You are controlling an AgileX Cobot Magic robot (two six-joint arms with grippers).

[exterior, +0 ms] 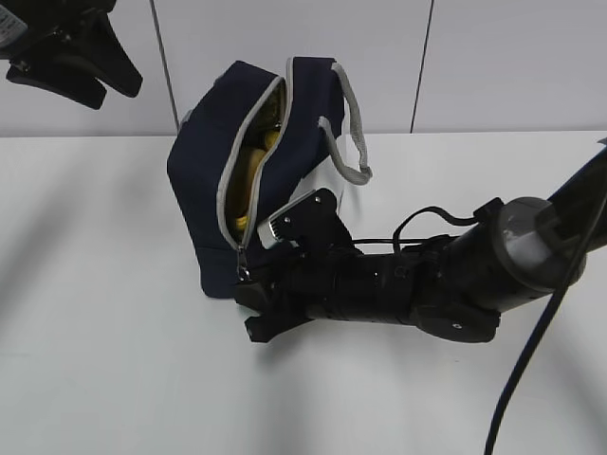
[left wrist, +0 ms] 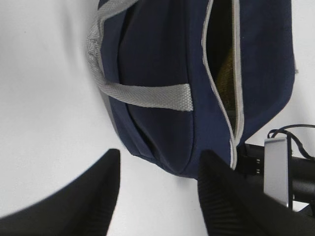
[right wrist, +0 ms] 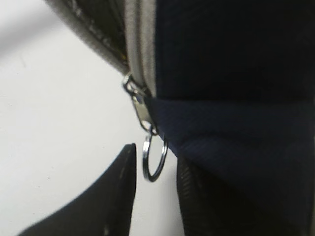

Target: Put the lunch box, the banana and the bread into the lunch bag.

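The navy lunch bag (exterior: 204, 171) lies on its side on the white table, its grey zipper partly open. Yellow banana skin (exterior: 248, 171) shows through the gap; in the left wrist view the opening (left wrist: 224, 73) is dim. The lunch box and the bread are hidden. My right gripper (exterior: 247, 289) is at the bag's lower front corner. In the right wrist view its jaws (right wrist: 155, 167) stand narrowly apart with the zipper's ring pull (right wrist: 154, 160) hanging between the tips, under the slider (right wrist: 139, 105). My left gripper (exterior: 71, 57) hangs open and empty, high at the back left, above the bag (left wrist: 157, 73).
The bag's grey handles (exterior: 353, 128) stick out to the right and also show in the left wrist view (left wrist: 147, 96). My right arm (exterior: 427, 284) lies low across the table from the right. A wall of pale panels stands behind the table.
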